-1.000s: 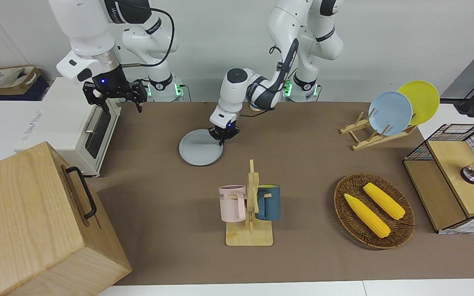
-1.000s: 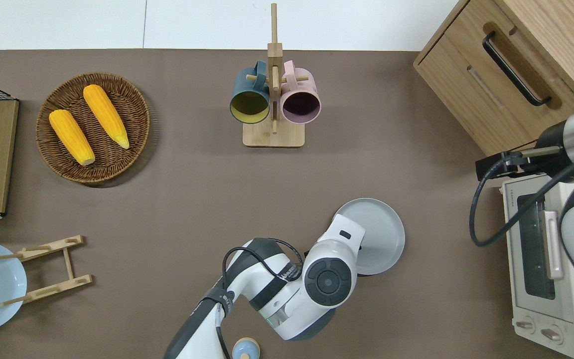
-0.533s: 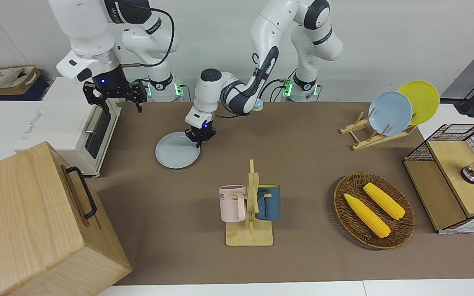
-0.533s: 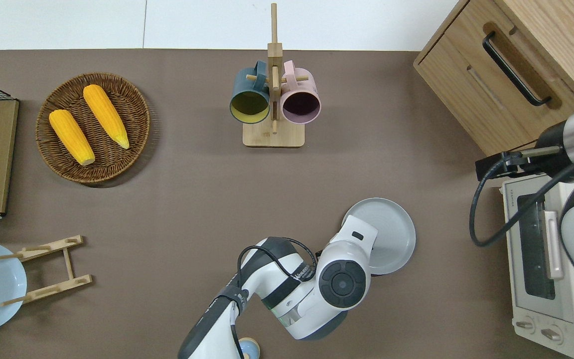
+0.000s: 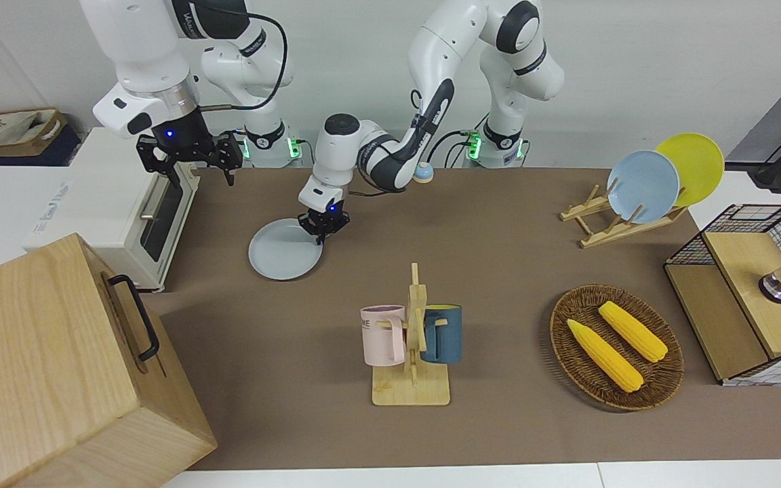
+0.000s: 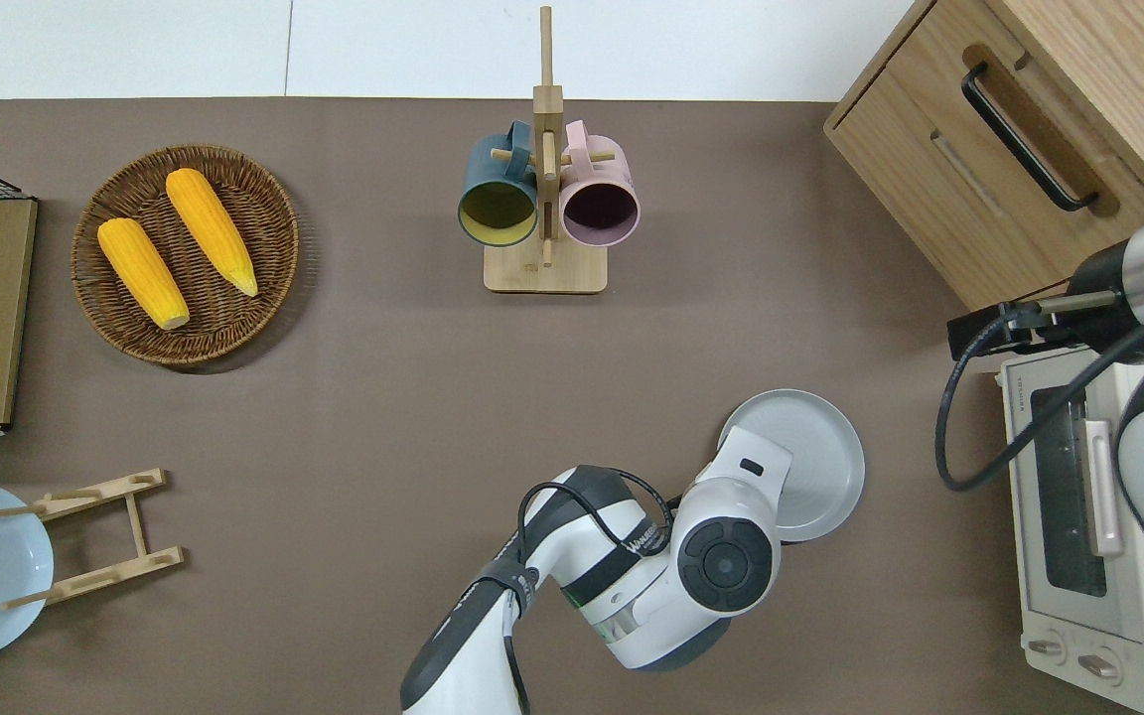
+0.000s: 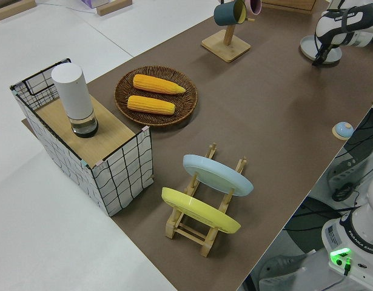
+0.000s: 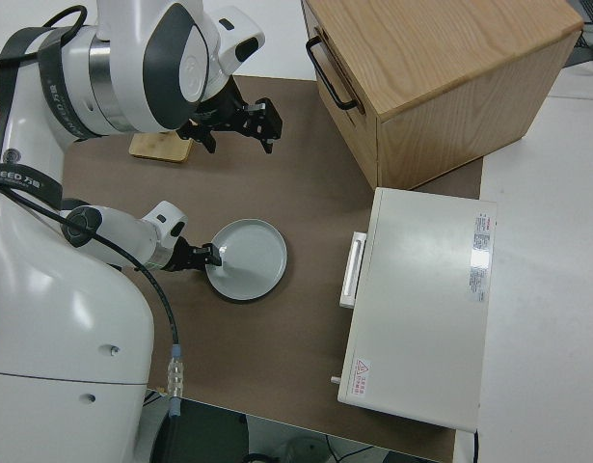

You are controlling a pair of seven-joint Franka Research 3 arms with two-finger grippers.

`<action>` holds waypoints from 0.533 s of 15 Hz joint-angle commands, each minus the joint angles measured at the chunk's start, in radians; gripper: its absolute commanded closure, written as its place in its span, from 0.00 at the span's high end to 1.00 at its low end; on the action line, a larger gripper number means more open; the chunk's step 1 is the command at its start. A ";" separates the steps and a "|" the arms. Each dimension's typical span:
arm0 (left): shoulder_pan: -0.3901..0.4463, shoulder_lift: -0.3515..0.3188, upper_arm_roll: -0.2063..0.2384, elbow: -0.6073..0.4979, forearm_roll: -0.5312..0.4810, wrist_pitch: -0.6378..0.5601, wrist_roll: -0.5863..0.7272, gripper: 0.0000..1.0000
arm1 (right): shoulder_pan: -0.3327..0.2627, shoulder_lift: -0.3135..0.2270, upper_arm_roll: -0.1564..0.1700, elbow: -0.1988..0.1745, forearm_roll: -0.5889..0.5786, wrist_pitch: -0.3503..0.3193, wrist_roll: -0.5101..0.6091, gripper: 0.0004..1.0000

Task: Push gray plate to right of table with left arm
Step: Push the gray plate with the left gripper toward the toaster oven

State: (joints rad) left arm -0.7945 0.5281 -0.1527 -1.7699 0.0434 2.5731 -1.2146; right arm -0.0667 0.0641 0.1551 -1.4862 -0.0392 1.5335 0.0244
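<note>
The gray plate (image 5: pixel 285 249) lies flat on the brown table (image 5: pixel 499 271), nearer to the robots than the mug stand and toward the right arm's end, close to the toaster oven. It also shows in the overhead view (image 6: pixel 815 452) and the right side view (image 8: pixel 250 258). My left gripper (image 5: pixel 323 229) is low at the table and shut, its tips against the plate's rim on the side toward the left arm's end (image 8: pixel 209 256). In the overhead view the wrist hides the fingers. My right gripper (image 5: pixel 194 169) is open, empty and parked.
A white toaster oven (image 5: pixel 112 210) and a wooden drawer cabinet (image 5: pixel 58 366) stand at the right arm's end. The mug stand (image 5: pixel 411 346) holds two mugs mid-table. A corn basket (image 5: pixel 617 346), a plate rack (image 5: pixel 621 217) and a wire box (image 5: pixel 750 291) stand at the left arm's end.
The left gripper has moved toward the right arm's end of the table, and the gray plate has slid with it, closer to the toaster oven. The right arm has not moved.
</note>
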 commanded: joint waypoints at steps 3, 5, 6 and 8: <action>-0.011 0.018 0.012 0.049 0.022 -0.007 -0.023 0.99 | -0.001 -0.006 0.000 0.003 0.007 -0.010 0.003 0.98; -0.009 0.013 0.012 0.056 0.027 -0.010 -0.022 0.99 | -0.001 -0.006 0.000 0.001 0.007 -0.010 0.003 0.98; -0.003 0.003 0.012 0.049 0.029 -0.019 -0.017 0.99 | -0.001 -0.006 0.000 0.001 0.007 -0.010 0.003 0.98; 0.008 -0.031 0.015 0.046 0.029 -0.089 0.006 0.99 | -0.001 -0.006 0.000 0.001 0.007 -0.010 0.003 0.98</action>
State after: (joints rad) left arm -0.7931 0.5275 -0.1497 -1.7366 0.0480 2.5658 -1.2153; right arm -0.0667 0.0641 0.1551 -1.4862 -0.0392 1.5335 0.0244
